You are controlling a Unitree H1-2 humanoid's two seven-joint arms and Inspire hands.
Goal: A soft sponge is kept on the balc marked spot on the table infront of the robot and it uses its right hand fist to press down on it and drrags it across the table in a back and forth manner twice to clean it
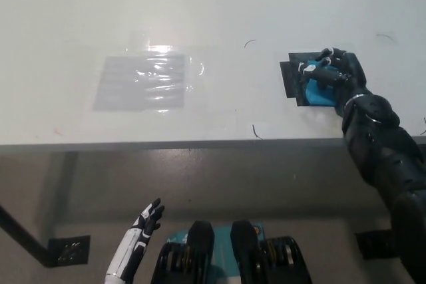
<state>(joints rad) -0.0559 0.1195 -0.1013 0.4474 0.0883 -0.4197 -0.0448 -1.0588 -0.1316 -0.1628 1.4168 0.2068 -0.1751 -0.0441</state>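
A blue sponge (314, 91) lies on a black marked patch (291, 79) at the right of the white table (200, 18). My black right hand (333, 72) rests on top of the sponge with its fingers curled into a fist, covering most of it. Only the sponge's left and front part shows. My white left hand (148, 221) hangs below the table's front edge at the lower left, fingers apart, holding nothing.
A clear shiny taped rectangle (142, 82) lies left of the table's middle. Small dark marks (255, 131) sit near the front edge. The table's front edge (200, 143) runs across the picture; a black floor marker (70, 249) lies below.
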